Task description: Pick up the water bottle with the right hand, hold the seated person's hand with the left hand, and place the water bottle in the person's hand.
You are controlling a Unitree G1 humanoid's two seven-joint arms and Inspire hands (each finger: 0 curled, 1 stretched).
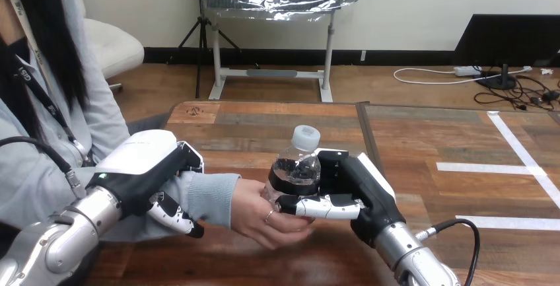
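Handover at mid-counter. Our right hand, fingers clamped round the upright water bottle, sets it against the person's hand. Our left hand curls round the sleeved wrist. We should release only once the palm bears it. One bottle, one person's hand.

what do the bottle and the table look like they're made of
The water bottle looks like clear glossy plastic: see-through wall, white opaque cap. The table looks like wood planks, fairly matte, with grain and mixed browns; possibly veneer.
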